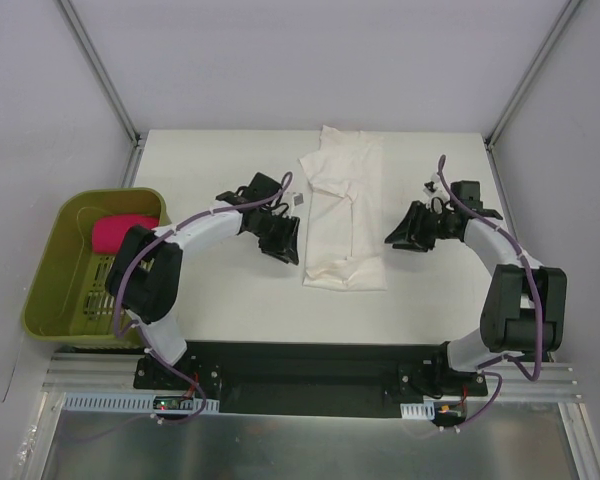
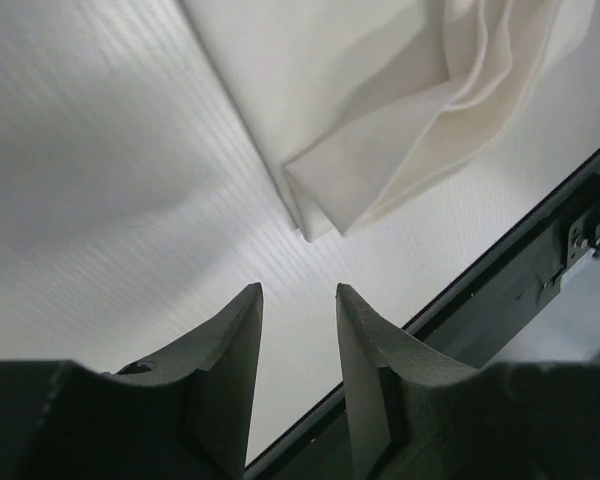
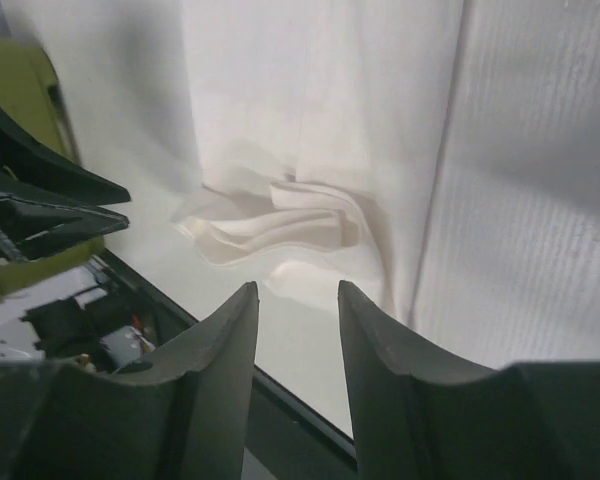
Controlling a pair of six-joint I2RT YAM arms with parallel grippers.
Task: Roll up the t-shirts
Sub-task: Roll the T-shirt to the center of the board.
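top external: limp folded white t-shirt (image 1: 345,225); left gripper (image 1: 284,250), right gripper (image 1: 400,240) parted, empty.

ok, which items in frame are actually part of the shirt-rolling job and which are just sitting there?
Job: white t-shirt, folded lengthwise on the table; pink rolled bundle.
Just there: green basket, holding that bundle.

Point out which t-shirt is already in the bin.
The pink t-shirt, sitting in the green bin; the white t-shirt lies folded on the table.
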